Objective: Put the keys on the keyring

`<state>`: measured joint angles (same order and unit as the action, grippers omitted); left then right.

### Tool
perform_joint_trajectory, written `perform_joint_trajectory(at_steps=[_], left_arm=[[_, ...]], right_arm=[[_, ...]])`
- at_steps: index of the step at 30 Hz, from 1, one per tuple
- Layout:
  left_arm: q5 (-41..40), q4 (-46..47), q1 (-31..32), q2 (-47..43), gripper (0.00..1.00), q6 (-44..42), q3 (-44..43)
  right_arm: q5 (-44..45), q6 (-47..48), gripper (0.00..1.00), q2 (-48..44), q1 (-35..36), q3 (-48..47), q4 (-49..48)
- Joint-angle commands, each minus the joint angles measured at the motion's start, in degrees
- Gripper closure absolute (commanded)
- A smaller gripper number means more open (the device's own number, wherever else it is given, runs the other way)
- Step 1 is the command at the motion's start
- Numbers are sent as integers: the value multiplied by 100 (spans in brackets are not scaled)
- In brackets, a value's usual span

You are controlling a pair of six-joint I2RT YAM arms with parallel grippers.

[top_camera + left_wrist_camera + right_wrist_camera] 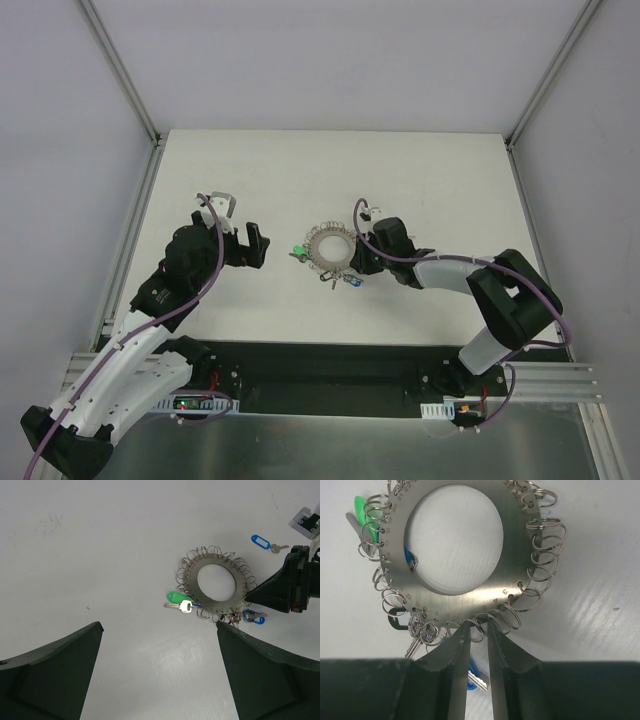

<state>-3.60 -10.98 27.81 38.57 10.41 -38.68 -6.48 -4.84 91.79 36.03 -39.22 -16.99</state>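
Your right claw (pixel 477 630), almost closed, sits at 6 o'clock on the keyring (pixel 515 555). Whether it grips, I cannot tell. Your left claw (pixel 160 625) hangs released.

left arm reaches from the bench's (pixel 420 170) near edge over its left half, left gripper (pixel 244 222) spread wide. right arm folds in toward the middle, right gripper (pixel 476 630) low, fingers (pixel 454 652) a narrow slit apart.

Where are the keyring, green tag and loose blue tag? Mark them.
keyring (pixel 216 605), left wrist view, flat band below hole.
green tag (pixel 175 597), left wrist view, tag's middle.
loose blue tag (pixel 260 541), left wrist view, tag's middle.
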Motion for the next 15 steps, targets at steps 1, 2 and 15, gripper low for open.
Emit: perform_joint_trajectory(at_steps=[1,2,15], left_arm=[[-18,167,58,-7,1,-110,9],[-18,175,58,-7,1,-110,18],[113,167,49,10,1,-119,0]], right_arm=[[-274,124,77,50,-61,116,-225],[-310,141,77,41,-70,134,-252],[-811,640,99,-512,-61,152,-164]])
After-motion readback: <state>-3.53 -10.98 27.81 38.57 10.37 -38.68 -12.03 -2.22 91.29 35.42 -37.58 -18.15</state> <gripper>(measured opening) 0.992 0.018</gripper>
